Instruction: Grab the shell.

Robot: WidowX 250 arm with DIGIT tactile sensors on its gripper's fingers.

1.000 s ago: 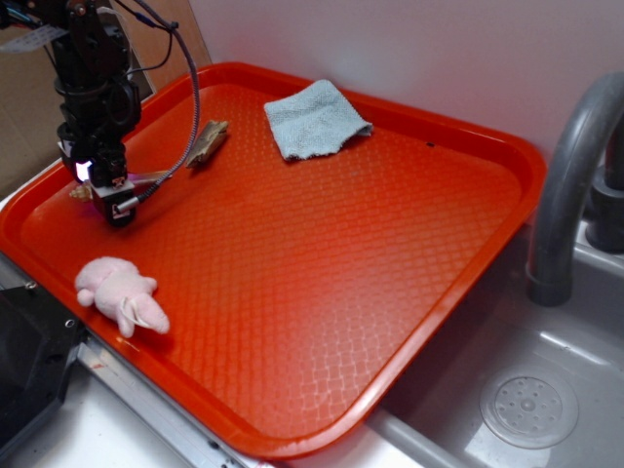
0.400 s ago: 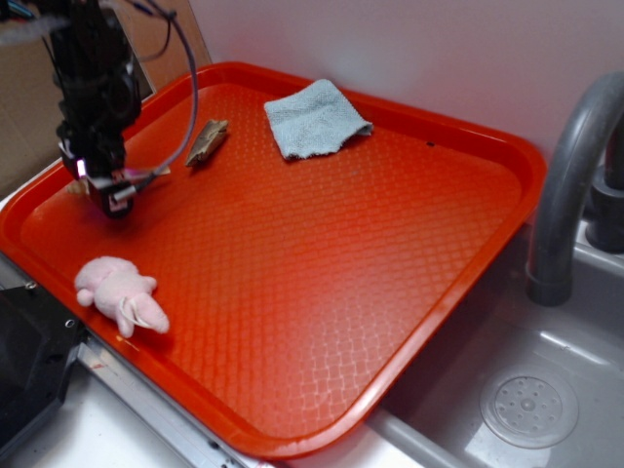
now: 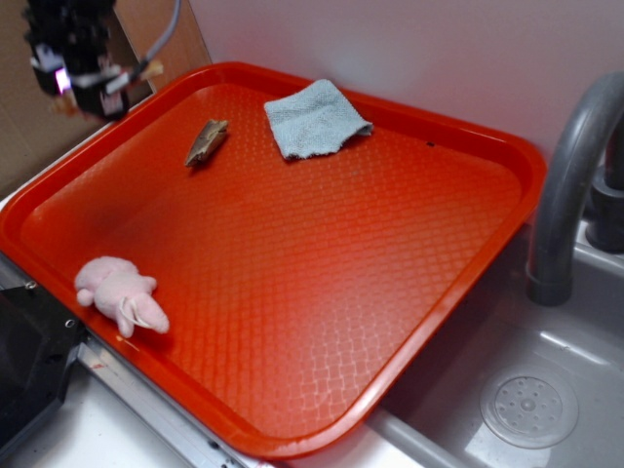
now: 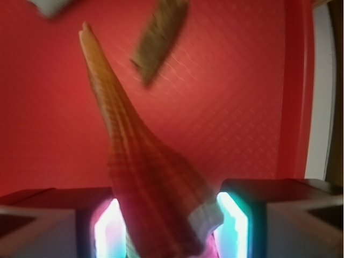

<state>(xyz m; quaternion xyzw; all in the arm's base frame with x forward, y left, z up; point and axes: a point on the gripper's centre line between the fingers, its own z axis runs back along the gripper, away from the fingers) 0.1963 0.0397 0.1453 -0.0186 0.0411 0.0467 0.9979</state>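
Black gripper (image 3: 86,78): raised above the far left corner of the red plastic tray (image 3: 507,161), clamped on the wide end of the slender, ridged, pale tan shell (image 4: 134,161). In the wrist view the shell's long axis runs away from the gripper, pointed tail outward. Below on the tray: short dark brown flat shell-like piece (image 3: 206,142), pale blue cloth (image 3: 314,119), pink plush toy (image 3: 119,293). No legible writing.

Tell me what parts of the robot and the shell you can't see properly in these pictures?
- Exterior view: the claw is blurred, and the arm above it is cut off by the top edge.
- Exterior view: the shell's middle is hidden by the claw; only its two ends show.
- Wrist view: the shell's wide end is hidden between the claw's fingers and cut off at the bottom edge.
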